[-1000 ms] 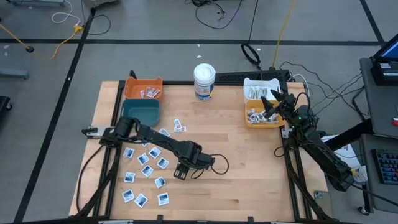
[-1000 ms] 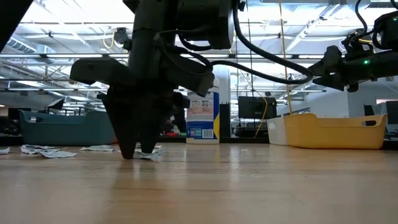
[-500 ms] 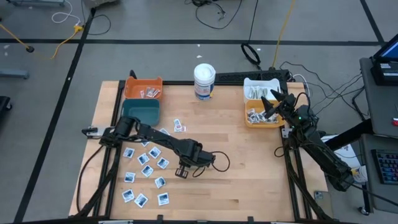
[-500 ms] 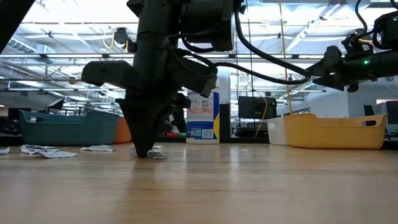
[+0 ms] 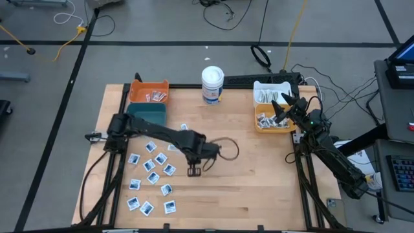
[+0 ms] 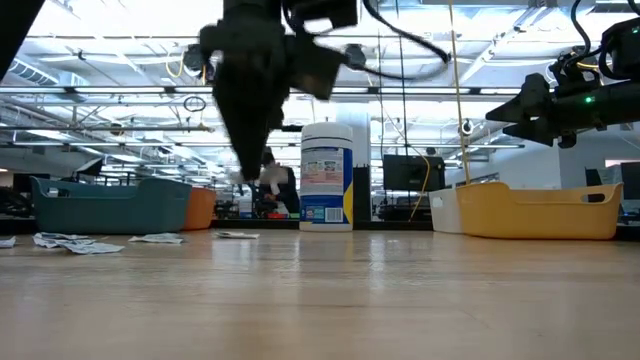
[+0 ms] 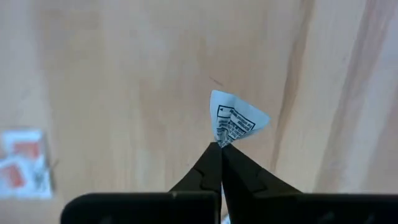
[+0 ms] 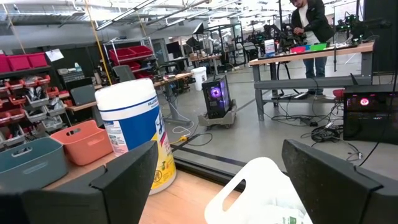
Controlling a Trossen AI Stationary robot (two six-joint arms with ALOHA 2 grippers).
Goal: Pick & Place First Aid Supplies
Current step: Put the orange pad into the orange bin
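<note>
Several white-and-blue sachets [image 5: 152, 173] of the first aid supplies lie flat on the left half of the wooden table. To their right, my left gripper [image 5: 193, 171] hangs above the table, shut on one small white-and-blue sachet [image 7: 235, 122]. My right gripper [image 5: 280, 107] waits open over the yellow bin [image 5: 260, 124] at the table's far right, with nothing between its fingers [image 8: 127, 177]. My left gripper pinches one corner [image 7: 223, 137] of the sachet between its two fingertips. The fingers come from above, pointing down. The sachet sticks out past the tips, bent rather than flat, and is lifted clear of the table.
An orange bin [image 5: 150, 91] and a teal bin [image 5: 146, 115] stand at the far left. A white tub [image 5: 212, 84] stands at the far middle, and a white bin [image 5: 268, 91] sits behind the yellow one. The table's middle and near right show bare wood.
My left gripper has shut on a sachet lying on the table. It has then risen and gone a little toward the far edge, and the sachet has come up clear of the wood.
</note>
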